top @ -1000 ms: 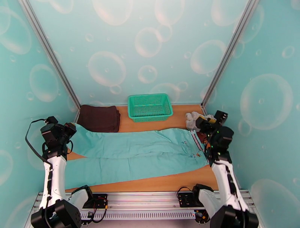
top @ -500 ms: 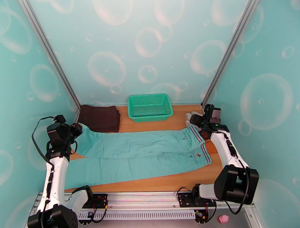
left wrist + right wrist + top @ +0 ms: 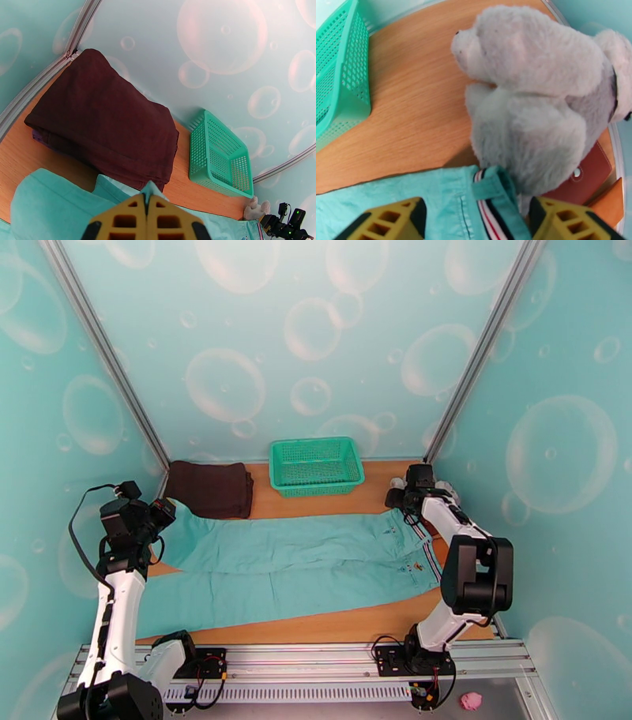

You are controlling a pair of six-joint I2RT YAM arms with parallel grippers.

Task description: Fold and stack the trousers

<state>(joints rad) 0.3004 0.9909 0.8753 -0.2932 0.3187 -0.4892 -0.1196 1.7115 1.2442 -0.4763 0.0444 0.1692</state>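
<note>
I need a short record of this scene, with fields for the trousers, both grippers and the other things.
trousers: spread lengthwise on the table, waistband on the right
left gripper: shut on the trousers' leg end
right gripper: open, fingers either side of the waistband corner
basket: at the back, middle
dark folded garment: back left corner
plush toy: beside the waistband, back right

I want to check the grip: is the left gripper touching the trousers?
Touching. The left wrist view shows it: the left gripper is shut, with an edge of the trousers pinched inside.
</note>
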